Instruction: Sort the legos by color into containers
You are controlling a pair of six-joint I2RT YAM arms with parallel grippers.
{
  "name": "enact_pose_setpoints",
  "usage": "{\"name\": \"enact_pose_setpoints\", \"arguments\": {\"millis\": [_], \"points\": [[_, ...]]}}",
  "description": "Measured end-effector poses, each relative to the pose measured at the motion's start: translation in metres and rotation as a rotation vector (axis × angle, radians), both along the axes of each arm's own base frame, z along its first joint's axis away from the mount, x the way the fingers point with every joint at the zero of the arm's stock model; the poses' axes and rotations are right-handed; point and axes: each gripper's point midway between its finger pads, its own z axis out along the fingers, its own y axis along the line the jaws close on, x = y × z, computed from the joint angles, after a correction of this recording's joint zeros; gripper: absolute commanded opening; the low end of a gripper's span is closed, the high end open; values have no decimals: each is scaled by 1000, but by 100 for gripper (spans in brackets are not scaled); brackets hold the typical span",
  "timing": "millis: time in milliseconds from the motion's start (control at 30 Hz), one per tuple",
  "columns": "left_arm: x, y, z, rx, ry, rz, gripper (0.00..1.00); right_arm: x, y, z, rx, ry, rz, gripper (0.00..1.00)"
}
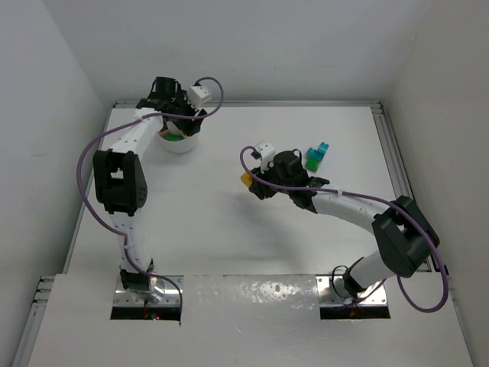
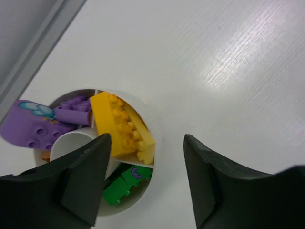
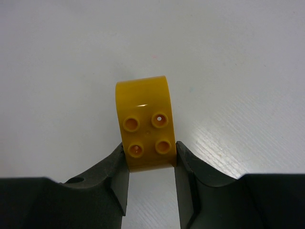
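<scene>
Orange lego (image 3: 145, 126) clamped in right claw (image 3: 151, 153).

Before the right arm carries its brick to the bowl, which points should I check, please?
1. Grip: right tool shut on the amber brick: ok.
2. Other arm free: left tool open, nothing held: ok.
3. Way to the bowl: not ok, left tool hangs right above it.
4. Room in the yellow section: not ok, yellow bricks fill it, tilted.
5. Right section for amber, yellow or orange: cannot tell.
</scene>
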Motion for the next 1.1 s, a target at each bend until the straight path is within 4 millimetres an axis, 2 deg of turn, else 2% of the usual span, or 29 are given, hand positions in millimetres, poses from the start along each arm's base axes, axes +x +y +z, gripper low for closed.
{"name": "enact_pose_setpoints", "arguments": {"millis": [167, 300, 500, 700, 867, 1100], "points": [[0, -9, -20, 25, 53, 29, 56, -2, -1, -2, -1, 12, -3, 0], [5, -3, -25, 47, 60, 83, 57, -2, -1, -2, 1, 19, -6, 0], [14, 11, -23, 87, 37, 170, 55, -2, 0, -2, 4, 21, -8, 0], [17, 20, -22, 114, 25, 210, 44, -2, 0, -2, 5, 21, -7, 0], [11, 20, -27, 117, 58, 217, 38, -2, 0, -2, 4, 21, -8, 0], [13, 22, -28, 122, 65, 230, 39, -3, -1, -3, -1, 27, -8, 0]]}}
